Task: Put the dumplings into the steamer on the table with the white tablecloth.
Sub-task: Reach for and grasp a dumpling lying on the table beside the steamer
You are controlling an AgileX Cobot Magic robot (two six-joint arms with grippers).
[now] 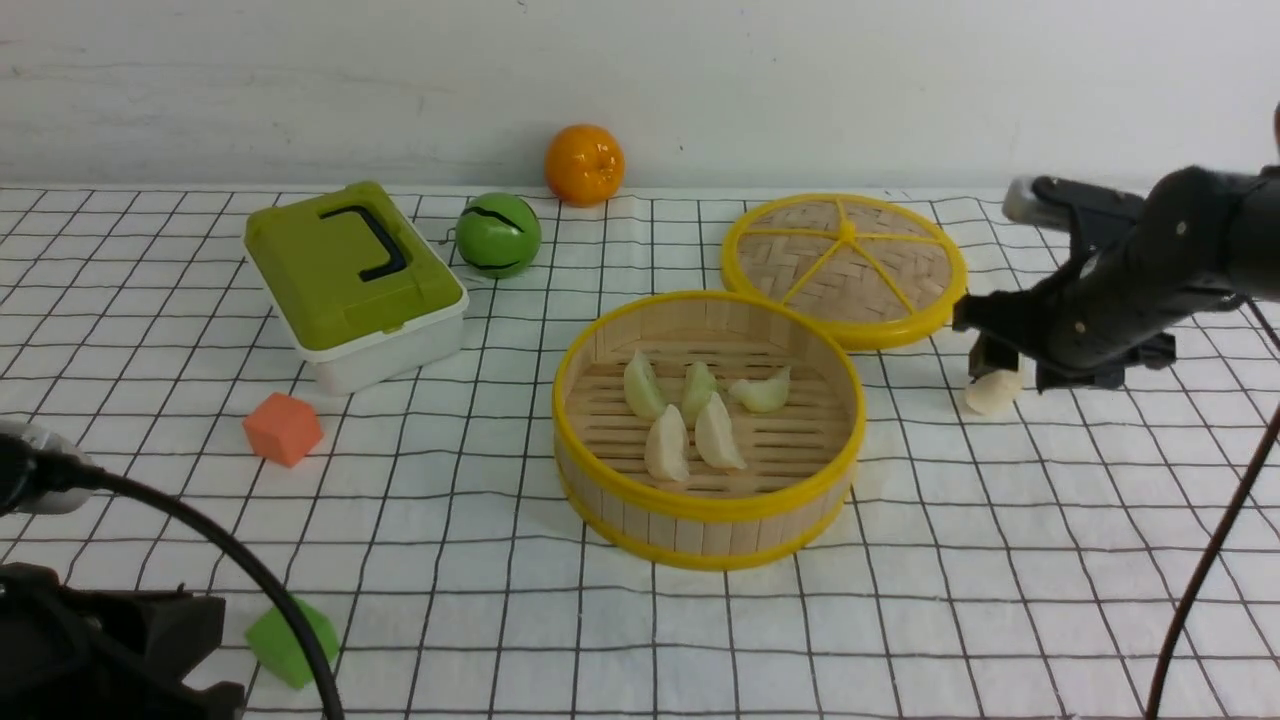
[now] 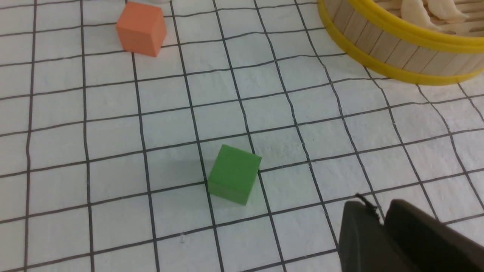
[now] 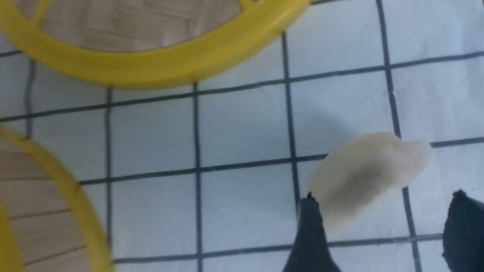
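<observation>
Bamboo steamer sits mid-desk on the white tablecloth and holds five dumplings: three pale green, two cream. One sixth dumpling, cream, lies on the cloth to the right, apart from the steamer rim and near the edge of the one lid. Above it the right fingers stand wide apart, released. By contrast the left fingers are drawn close together, empty, near one green cube. One orange cube lies farther back. Bare cloth stretches wide in front of the steamer.
</observation>
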